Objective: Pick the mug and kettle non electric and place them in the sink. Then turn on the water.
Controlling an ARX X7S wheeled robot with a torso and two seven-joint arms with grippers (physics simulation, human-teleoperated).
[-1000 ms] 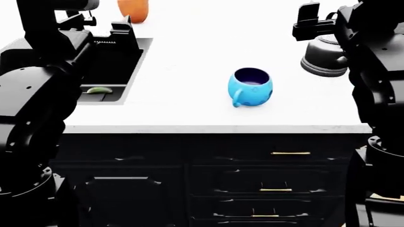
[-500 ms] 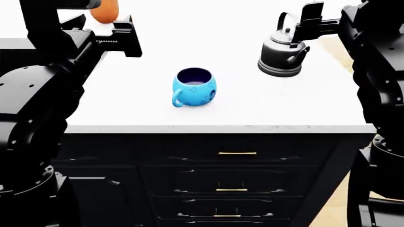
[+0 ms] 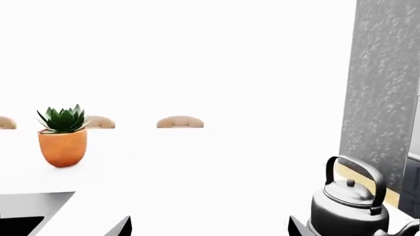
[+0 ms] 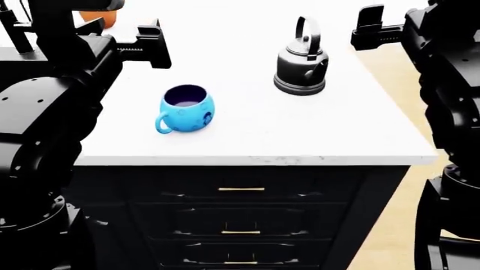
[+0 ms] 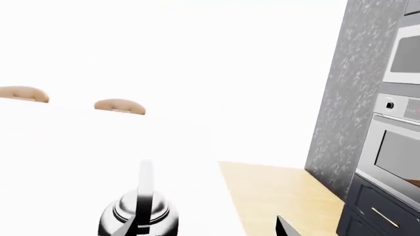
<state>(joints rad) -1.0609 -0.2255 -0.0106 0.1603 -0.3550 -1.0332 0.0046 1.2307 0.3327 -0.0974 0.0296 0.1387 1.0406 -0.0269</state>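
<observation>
The mug [image 4: 186, 109] is sitting near the table's [image 4: 248, 135] left front, the kettle [image 4: 300, 67] farther right. Both grippers are hovering empty; their opening I cannot tell. Approaching, the left gripper [image 4: 146, 45] should be descending squarely over the mug's rim.

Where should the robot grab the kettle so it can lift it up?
Probably by the tall arched handle of the kettle, coming down from above. The handle stands upright over the knobbed lid with open space under its arch, so a claw could close across the top bar. The round, squat body looks too wide and smooth to pinch. The right claw is nearer to it.
</observation>
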